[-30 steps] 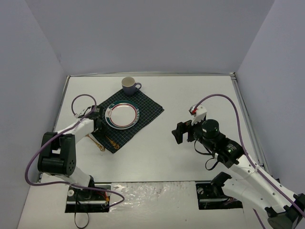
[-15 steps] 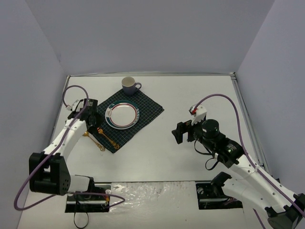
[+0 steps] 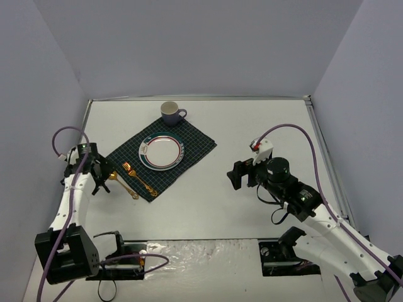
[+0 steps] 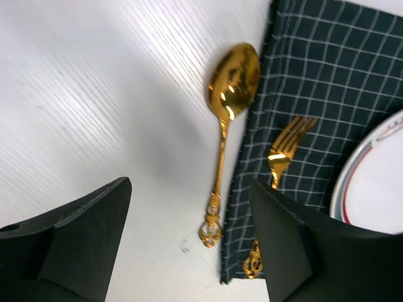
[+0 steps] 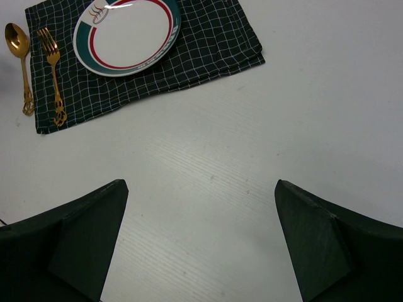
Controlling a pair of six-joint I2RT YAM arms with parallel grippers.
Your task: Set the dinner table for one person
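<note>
The white dinner table [image 3: 252, 132] carries a dark green checked cloth [image 3: 195, 141] with a white plate [image 3: 162, 152] on it. A gold fork [image 3: 140, 178] lies on the cloth's left part. A gold spoon [image 3: 123, 185] lies on the table just off the cloth's left edge. A cup [image 3: 171, 112] stands behind the cloth. My left gripper [image 3: 101, 182] is open and empty, just left of the spoon. In the left wrist view the spoon [image 4: 232, 94], fork [image 4: 284, 148] and plate [image 4: 378, 182] show ahead of the gripper [image 4: 189, 245]. My right gripper [image 3: 238, 175] is open and empty, well right of the cloth.
The right wrist view shows the plate [image 5: 126, 28], cloth [image 5: 208, 44], fork [image 5: 51, 69] and spoon [image 5: 22, 63] far ahead of the gripper [image 5: 201, 239], with bare white table between. Grey walls enclose the table. Metal rails edge it.
My left gripper has drawn back to the left, from beside the plate on the cloth to the bare table left of the spoon. The right arm has not moved.
</note>
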